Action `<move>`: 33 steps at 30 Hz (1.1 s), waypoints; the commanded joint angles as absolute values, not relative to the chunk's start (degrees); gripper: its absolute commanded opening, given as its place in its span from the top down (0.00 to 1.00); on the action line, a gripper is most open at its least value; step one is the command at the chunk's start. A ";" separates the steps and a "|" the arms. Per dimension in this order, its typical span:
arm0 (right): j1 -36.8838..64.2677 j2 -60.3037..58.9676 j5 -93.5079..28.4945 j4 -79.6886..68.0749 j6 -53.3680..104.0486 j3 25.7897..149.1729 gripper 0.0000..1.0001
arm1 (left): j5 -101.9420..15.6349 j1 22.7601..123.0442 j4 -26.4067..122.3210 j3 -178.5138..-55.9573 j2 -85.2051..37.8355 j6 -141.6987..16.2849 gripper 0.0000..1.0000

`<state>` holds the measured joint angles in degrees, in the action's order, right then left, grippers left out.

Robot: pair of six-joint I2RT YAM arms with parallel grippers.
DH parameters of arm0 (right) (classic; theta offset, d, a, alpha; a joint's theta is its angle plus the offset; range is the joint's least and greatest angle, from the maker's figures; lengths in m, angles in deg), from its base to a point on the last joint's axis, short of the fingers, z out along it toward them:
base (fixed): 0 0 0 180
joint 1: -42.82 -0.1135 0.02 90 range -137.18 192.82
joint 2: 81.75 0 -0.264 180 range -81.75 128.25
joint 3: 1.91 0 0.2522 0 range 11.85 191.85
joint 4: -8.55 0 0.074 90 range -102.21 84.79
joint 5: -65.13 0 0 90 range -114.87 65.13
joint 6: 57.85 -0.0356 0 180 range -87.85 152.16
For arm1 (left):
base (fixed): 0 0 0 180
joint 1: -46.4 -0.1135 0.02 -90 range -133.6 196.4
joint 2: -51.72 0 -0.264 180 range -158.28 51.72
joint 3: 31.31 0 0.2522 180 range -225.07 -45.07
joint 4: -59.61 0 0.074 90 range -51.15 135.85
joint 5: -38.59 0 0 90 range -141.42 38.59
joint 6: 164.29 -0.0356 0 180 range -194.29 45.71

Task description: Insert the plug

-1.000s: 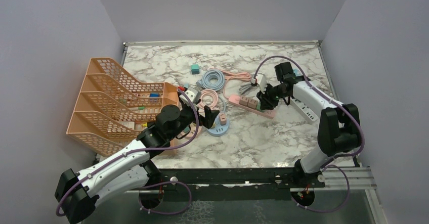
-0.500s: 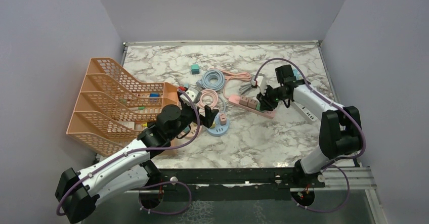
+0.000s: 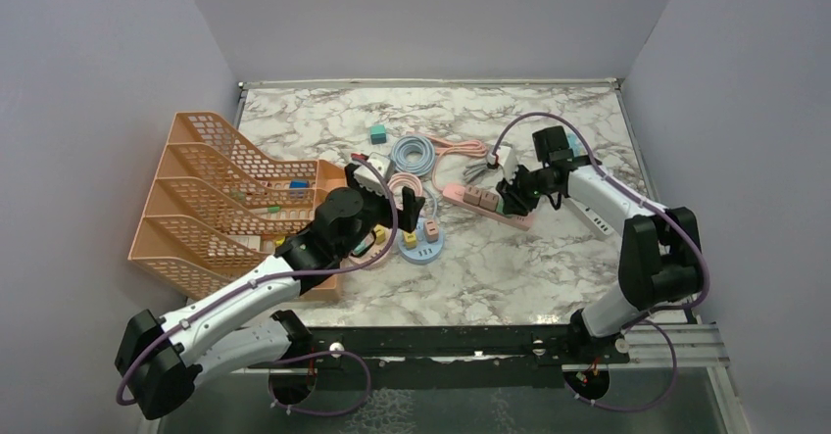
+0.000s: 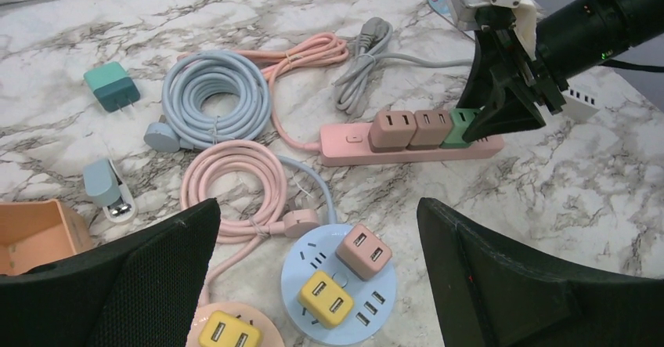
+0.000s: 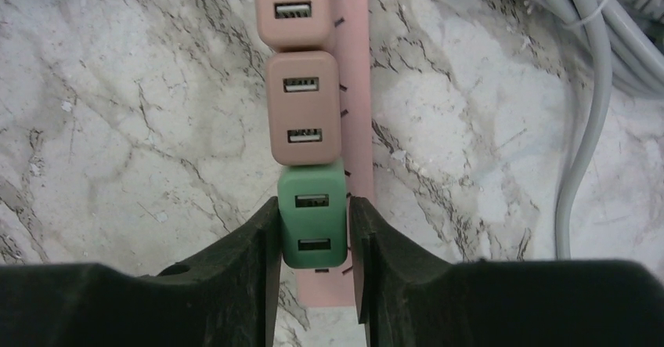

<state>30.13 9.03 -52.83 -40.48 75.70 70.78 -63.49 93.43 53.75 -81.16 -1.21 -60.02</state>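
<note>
While the right gripper [image 5: 313, 207] opens around the green plug [image 5: 312, 184], one pad just off its side, the plug sits on the pink power strip [image 5: 359, 57] toward its right-hand end, butted against the second of two dusty-pink adapters [image 4: 392, 128] plugged in along the strip. From the left wrist view, its top looks level with those neighbours; can't tell if the prongs are fully home. The strip lies flat on the marble table [image 3: 510, 267], its cord end pointing away from the right arm. The left gripper [image 4: 317, 210] is spread wide, holding nothing, hanging above the table on the strip's near-left side, well apart from it. Under that gripper, also near-left of the strip, sits a round blue socket hub [image 4: 307, 254] carrying a pink cube adapter [image 4: 359, 251] and a yellow one [image 4: 322, 298]. A pink coiled cable [image 4: 235, 182] lies between the hub and the strip's cord end. Beyond the strip's cord end are a blue coiled cable [image 4: 211, 88] and a teal adapter [image 4: 112, 86]; a grey cable [image 4: 356, 81] lies just behind the strip. The orange file tray [image 3: 216, 189] stands far left of the strip.
</note>
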 commanded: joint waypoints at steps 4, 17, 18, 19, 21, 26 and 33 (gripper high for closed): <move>29.72 -1.71 -53.22 -30.72 64.91 68.91 0.55 | -69.60 90.76 44.46 -92.17 -9.62 -54.46 0.01; 29.72 -24.27 -46.11 -9.47 45.01 56.33 0.40 | -68.95 74.66 33.58 -112.27 -36.07 -47.30 0.16; 29.72 -24.65 -45.57 -9.15 43.16 56.39 0.40 | -68.80 73.58 32.29 -114.70 -38.98 -47.36 0.18; 29.72 -24.79 -45.01 -9.07 41.09 56.51 0.40 | -68.35 72.52 31.17 -117.44 -41.92 -47.75 0.21; 29.72 -24.64 -44.71 -9.64 39.20 57.20 0.40 | -67.45 70.41 28.92 -122.35 -47.97 -47.88 0.24; 29.72 -23.81 -44.48 -9.52 36.27 58.57 0.43 | -64.30 67.32 26.70 -134.31 -61.19 -50.87 0.24; 29.72 -22.07 -46.82 -11.34 37.06 59.48 0.46 | -64.89 65.24 25.59 -145.08 -73.03 -51.13 0.27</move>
